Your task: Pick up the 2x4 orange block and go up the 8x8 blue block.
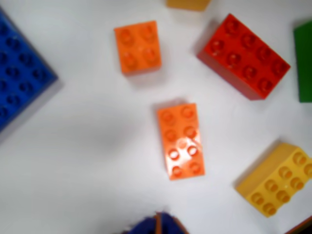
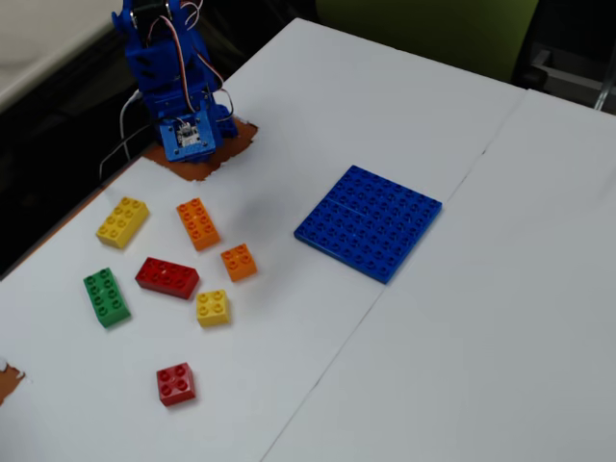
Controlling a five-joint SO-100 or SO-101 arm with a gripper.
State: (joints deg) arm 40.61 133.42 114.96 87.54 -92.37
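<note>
The 2x4 orange block (image 1: 180,141) lies flat on the white table in the middle of the wrist view. In the fixed view it (image 2: 197,223) lies just in front of the arm's base. The 8x8 blue block (image 2: 369,221) lies flat to the right of the bricks and shows at the left edge of the wrist view (image 1: 19,73). My gripper (image 1: 158,225) shows only as blue tips at the bottom edge of the wrist view, high above the table, below the orange 2x4. Its tips meet and hold nothing.
Around the orange 2x4 lie an orange 2x2 (image 1: 138,46), a red 2x4 (image 1: 243,56), a yellow 2x4 (image 1: 278,180) and a green brick (image 1: 303,61). A yellow 2x2 (image 2: 213,308) and a red 2x2 (image 2: 175,383) lie nearer the front. The blue arm base (image 2: 183,125) stands at the table's far left edge.
</note>
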